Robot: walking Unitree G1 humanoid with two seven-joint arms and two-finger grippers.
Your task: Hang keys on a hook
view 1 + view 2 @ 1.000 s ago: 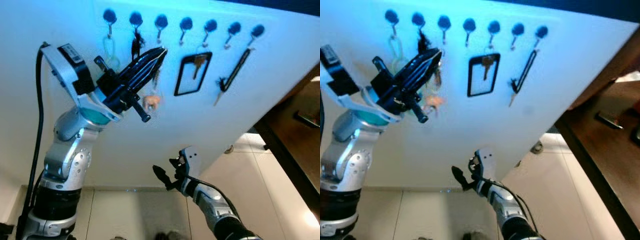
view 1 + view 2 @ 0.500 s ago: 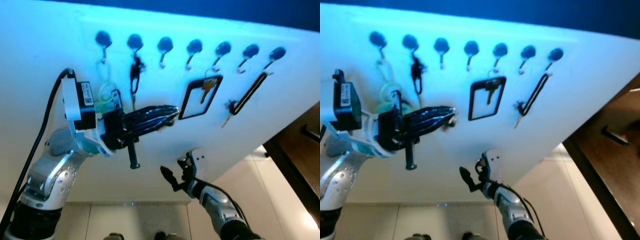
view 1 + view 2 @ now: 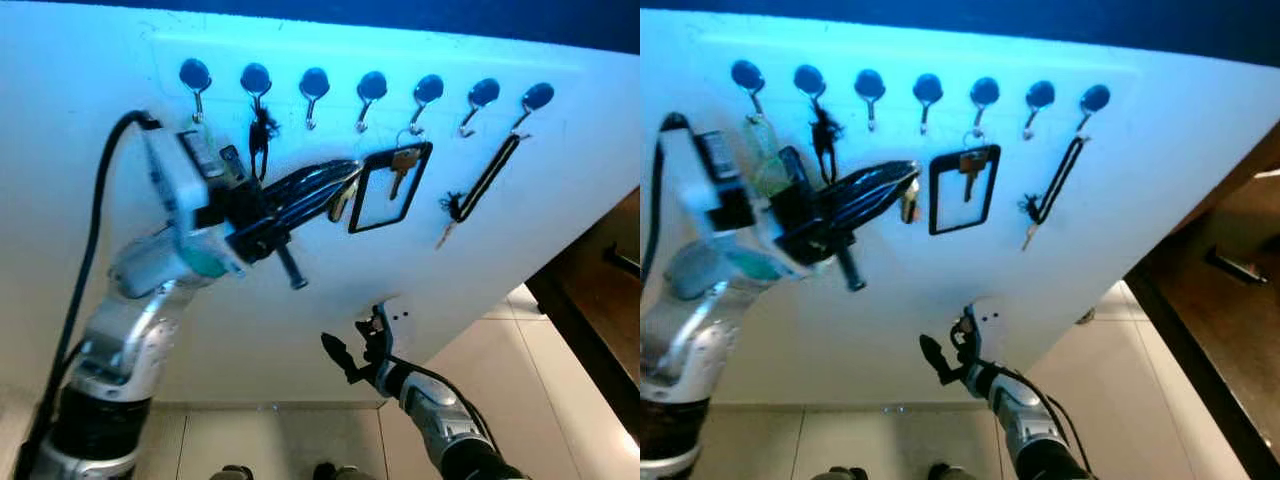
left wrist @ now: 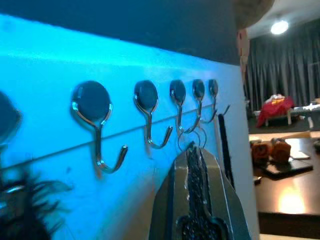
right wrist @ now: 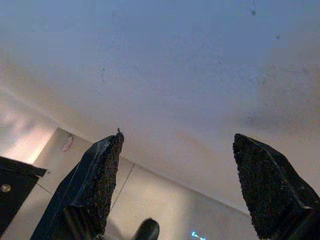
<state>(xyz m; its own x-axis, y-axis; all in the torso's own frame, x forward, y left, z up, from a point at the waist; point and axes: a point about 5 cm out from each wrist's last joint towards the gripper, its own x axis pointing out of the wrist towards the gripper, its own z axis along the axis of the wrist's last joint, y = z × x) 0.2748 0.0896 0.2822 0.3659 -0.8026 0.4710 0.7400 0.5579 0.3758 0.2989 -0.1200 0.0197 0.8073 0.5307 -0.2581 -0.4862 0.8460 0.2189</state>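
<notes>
A row of several dark round hooks [image 3: 314, 83] runs across the white wall [image 3: 480, 260]. My left gripper [image 3: 350, 168] is raised just below and between the third hook and the fourth hook [image 3: 372, 87], shut on a small bunch of keys [image 3: 340, 203] that dangles from its tip. In the left wrist view the key ring [image 4: 191, 143] pokes out past the shut fingertips [image 4: 197, 165], close to a bare hook [image 4: 150, 120]. My right gripper [image 3: 350, 350] hangs low by the wall, open with nothing in it, as the right wrist view also shows [image 5: 180, 185].
A black tassel [image 3: 262, 135] hangs on the second hook, a black framed tag with a key [image 3: 390, 190] on the fifth, a black strap [image 3: 485, 180] on the last. Dark wooden furniture [image 3: 600, 280] stands at the right over tiled floor [image 3: 520, 360].
My left gripper, still holding the keys, has moved to the right and slightly down. The right arm hangs as before.
</notes>
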